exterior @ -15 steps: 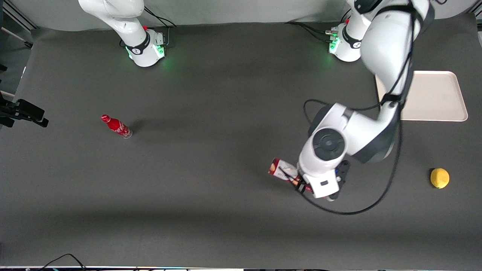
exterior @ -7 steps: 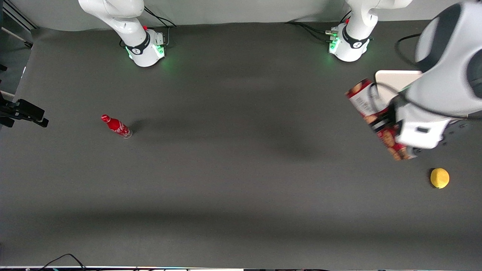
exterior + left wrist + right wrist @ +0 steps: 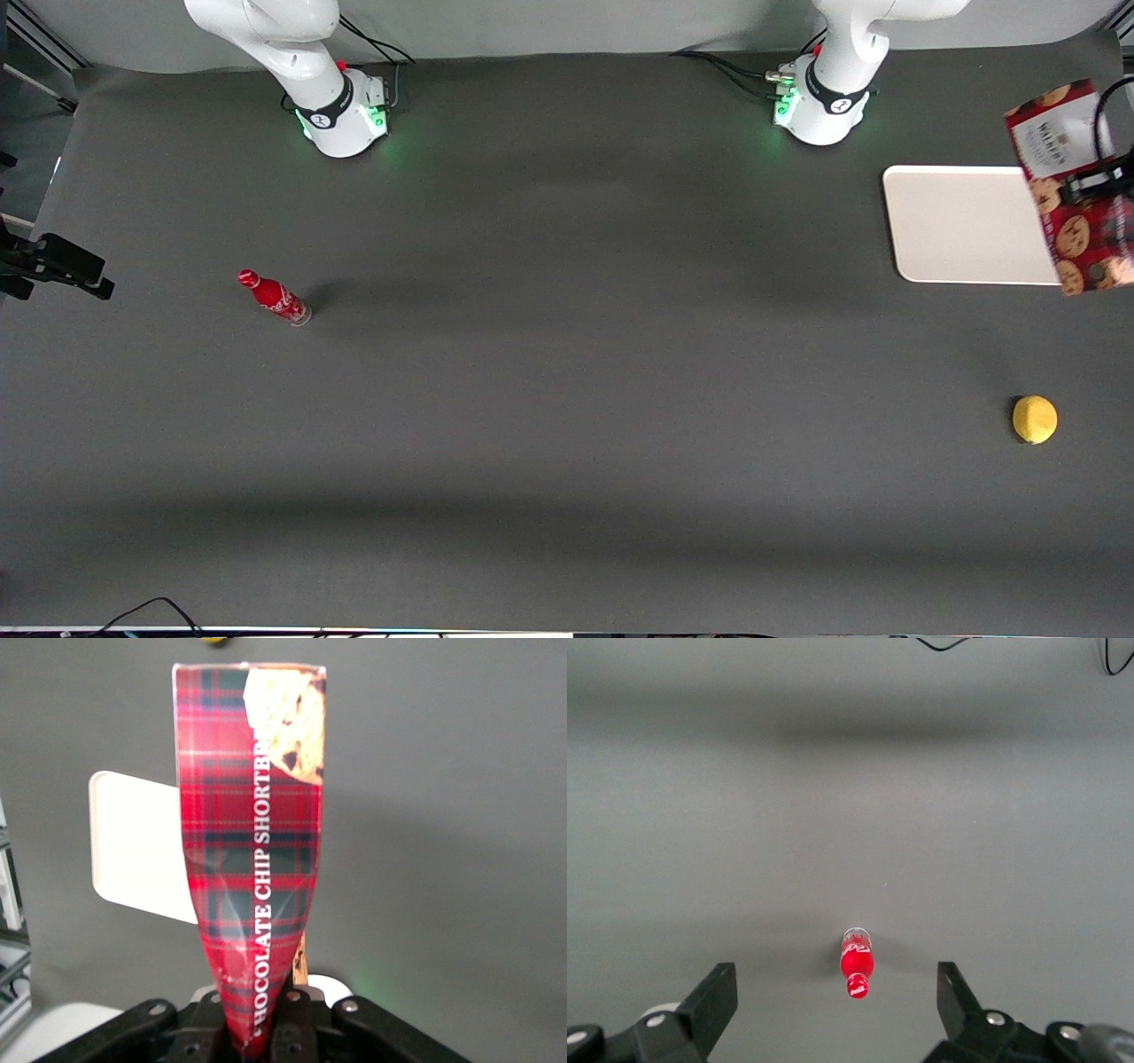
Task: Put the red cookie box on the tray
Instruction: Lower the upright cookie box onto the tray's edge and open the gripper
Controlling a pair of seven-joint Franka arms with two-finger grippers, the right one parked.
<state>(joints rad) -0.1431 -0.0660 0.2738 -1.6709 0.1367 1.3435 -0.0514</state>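
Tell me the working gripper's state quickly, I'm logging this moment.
Left gripper: shut on the red cookie box, held in the air over the tray's edge at the working arm's end.

You have before you: red cookie box [image 3: 252, 859], red-and-dark-green plaid with white lettering and brown cookie pictures; tray [image 3: 961, 226], plain cream-white; gripper [image 3: 266, 1028], black; bottle [image 3: 273, 297], red; round fruit [image 3: 1034, 418], yellow; table [image 3: 567, 399], dark grey.
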